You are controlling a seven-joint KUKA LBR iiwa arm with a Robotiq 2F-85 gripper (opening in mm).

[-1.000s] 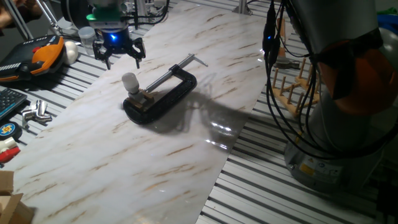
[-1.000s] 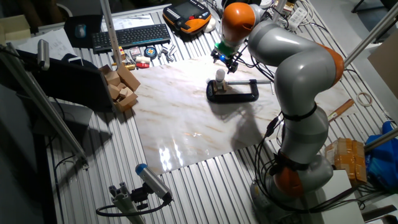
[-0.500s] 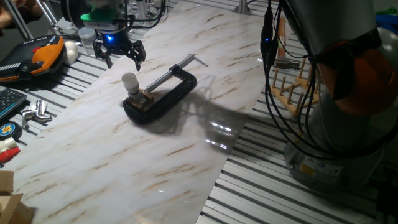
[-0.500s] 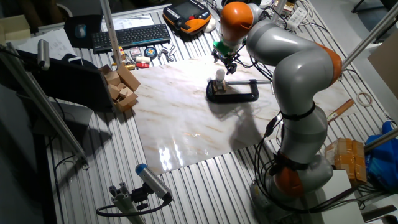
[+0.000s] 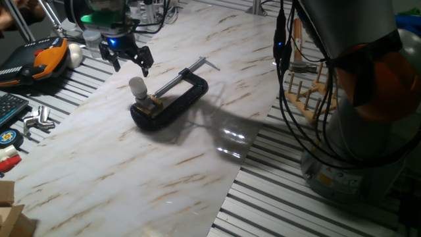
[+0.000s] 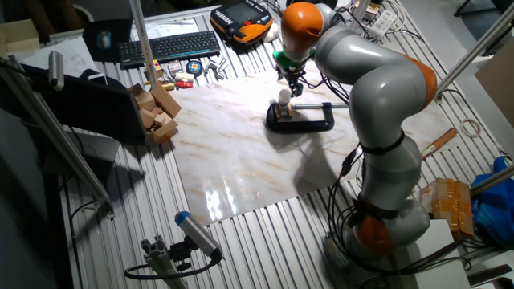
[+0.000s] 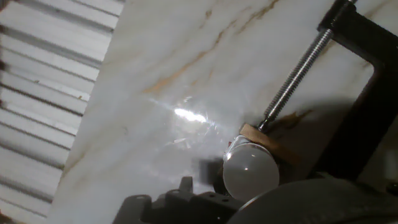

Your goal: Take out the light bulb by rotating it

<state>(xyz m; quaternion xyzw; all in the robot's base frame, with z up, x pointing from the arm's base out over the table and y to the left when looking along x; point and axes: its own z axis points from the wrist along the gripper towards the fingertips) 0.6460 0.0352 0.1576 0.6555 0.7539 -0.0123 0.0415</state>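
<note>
light bulb atop clamped block.

1. The arm is showing thick, rounded silver-grey links, with orange bands sitting at the joints.
2. An orange cap is topping the wrist end, with a green ring glowing just under it.
3. Black cables are hanging in loops down the arm's side toward the base, a small blue light shining on them.
4. The gripper is showing dark, claw-like fingers, with a blue light glowing between them.
5. A yellowish label is sitting on the grey base.
</note>
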